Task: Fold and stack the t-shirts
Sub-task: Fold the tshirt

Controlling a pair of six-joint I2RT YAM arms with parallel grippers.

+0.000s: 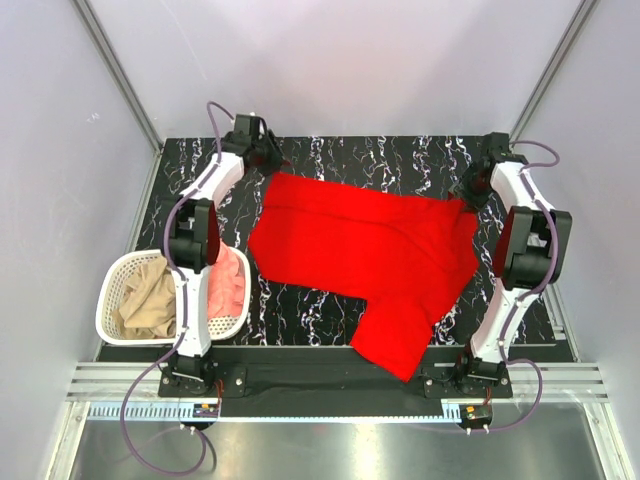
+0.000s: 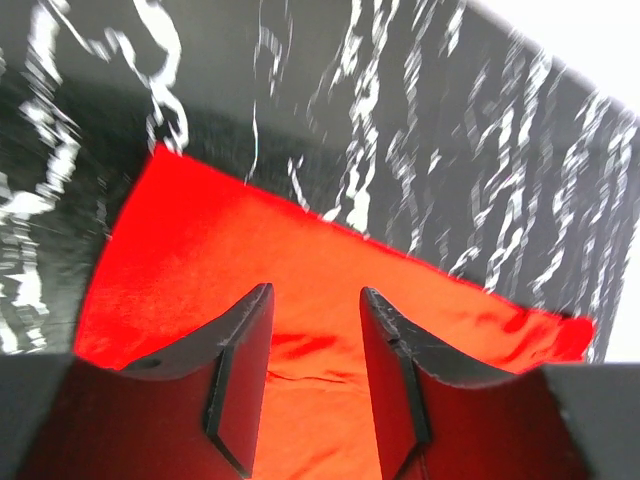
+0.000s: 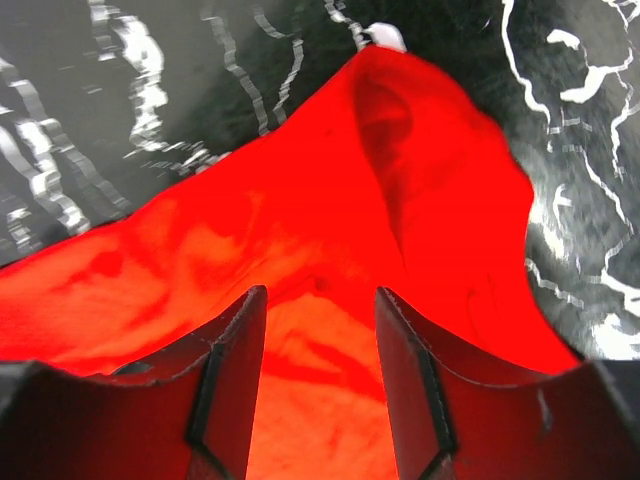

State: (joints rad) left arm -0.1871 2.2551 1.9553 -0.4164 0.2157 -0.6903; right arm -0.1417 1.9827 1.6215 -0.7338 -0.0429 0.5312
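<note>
Now we see the bright red soft cloth t-shirt (image 1: 370, 260) spread out on the black marbled bench (image 1: 400, 160) | left hand (image 2: 315, 293): apart, over one far corner | right hand (image 3: 320, 292): apart, over the other

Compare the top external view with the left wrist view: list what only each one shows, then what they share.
Only the top view: the white laundry basket holding a tan shirt and a pink shirt, plus the right gripper at the far right. Only the left wrist view: the left gripper up close, its jaws standing apart with nothing clamped between them. Both: the red t-shirt spread on the black marbled table.
</note>
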